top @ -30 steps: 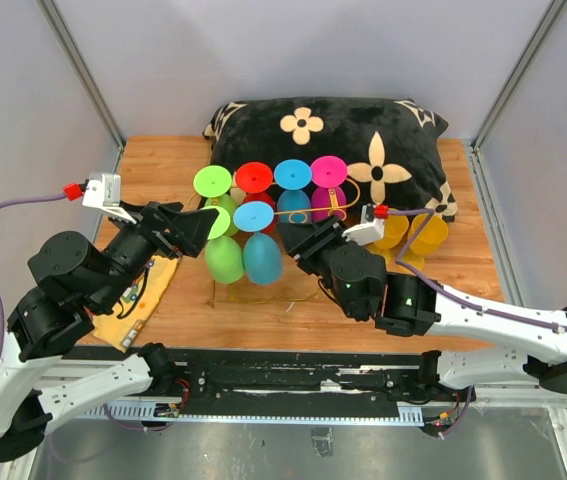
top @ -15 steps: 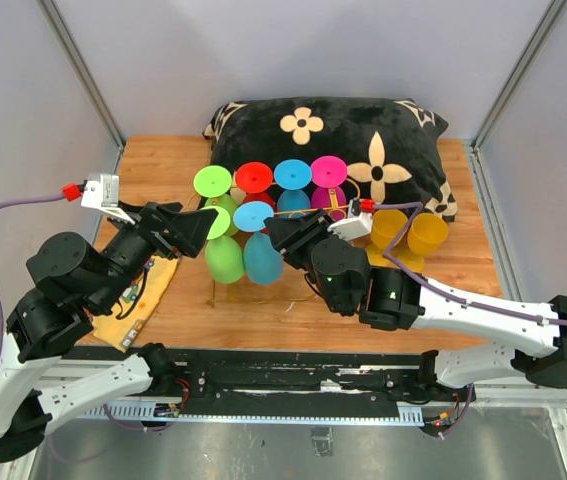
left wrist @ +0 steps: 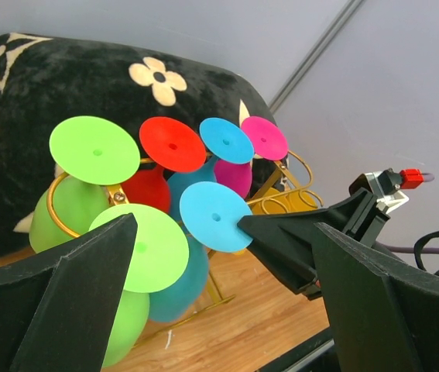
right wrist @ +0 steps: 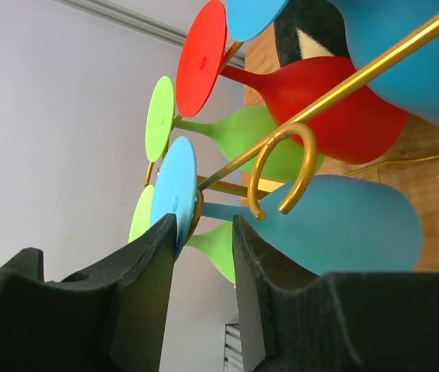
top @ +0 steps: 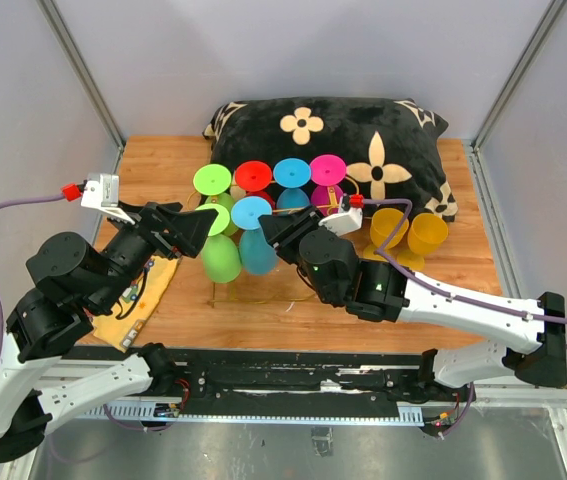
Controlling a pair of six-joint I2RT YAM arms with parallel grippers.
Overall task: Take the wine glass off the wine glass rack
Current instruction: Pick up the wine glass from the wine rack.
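My right gripper straddles the blue wine glass's foot rim on the wine glass rack, jaws narrowed but unclamped, while my left gripper gapes wide.

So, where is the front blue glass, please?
In the top view, the front blue glass hangs on the rack beside a green glass, at the right gripper.

left gripper jaws wide apart, fingers framing the shot. wine glass rack holds the glasses upside down: green, red, blue and magenta behind, light green and front blue glass nearer. right gripper tip is at the front blue glass's foot rim. black flowered pillow behind, wooden table below.
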